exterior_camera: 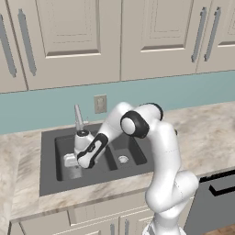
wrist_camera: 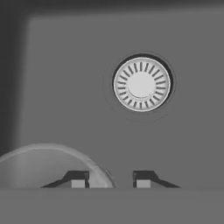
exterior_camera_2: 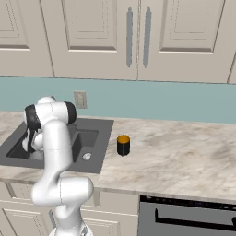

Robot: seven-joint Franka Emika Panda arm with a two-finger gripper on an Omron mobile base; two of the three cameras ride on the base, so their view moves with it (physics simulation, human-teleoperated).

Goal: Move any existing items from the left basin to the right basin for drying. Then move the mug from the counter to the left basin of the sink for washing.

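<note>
The two dark fingertips [wrist_camera: 78, 179] stood a little apart, low in the left basin [wrist_camera: 65, 87], with the curved rim of the glass tumbler [wrist_camera: 43, 164] arching over the left one; its wall seemed to run down between the pair. Whether they were really clenched on that wall or only closing toward it I could not tell, and the gripper [wrist_camera: 110, 180] showed nothing plainly held. Beyond it lay the round silver drain [wrist_camera: 141, 84] on the flat grey floor.

From behind, the hand was plunged down into the wider well of the sink [exterior_camera: 48, 137], where a pale glimpse of the tumbler [exterior_camera: 70, 160] showed beside it, under the thin faucet [exterior_camera: 78, 117]. The right basin [exterior_camera: 126, 153] sat just past the divider with its own drain. The mug [exterior_camera_2: 123, 145] stood upright on the counter [exterior_camera_2: 184, 156], near the sink's right-hand rim and well apart from the arm.

I took this for the first step, the grasp on the glass. The next move would call for a firm pinch on the rim, a straight lift clear of the divider, and a short carry to the narrower well, keeping the glass upright.
</note>
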